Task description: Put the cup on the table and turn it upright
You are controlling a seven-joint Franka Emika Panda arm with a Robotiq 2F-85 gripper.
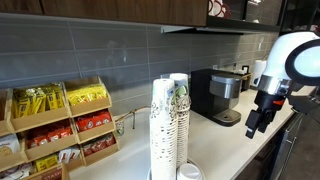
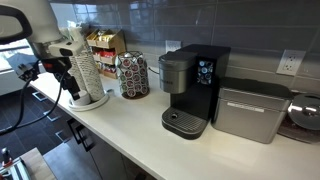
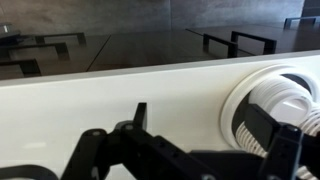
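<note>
Franka arm (image 1: 297, 55) (image 2: 32, 22): glossy white, rounded shell segments, with a dark band at the joint seam. Seen in both exterior views.
Wrist: dark fittings clustered against the white shell, detail too small to tell.
Robotiq gripper (image 1: 254, 126) (image 2: 71, 95) (image 3: 205, 140): matte black throughout, with a blocky body, pivoted linkage bars and thin, flat-tipped fingers (image 3: 140, 112).

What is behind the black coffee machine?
Grey wall tiles and part of a white wall socket. The coffee machine covers the wall lower down, so anything there is hidden.
</note>
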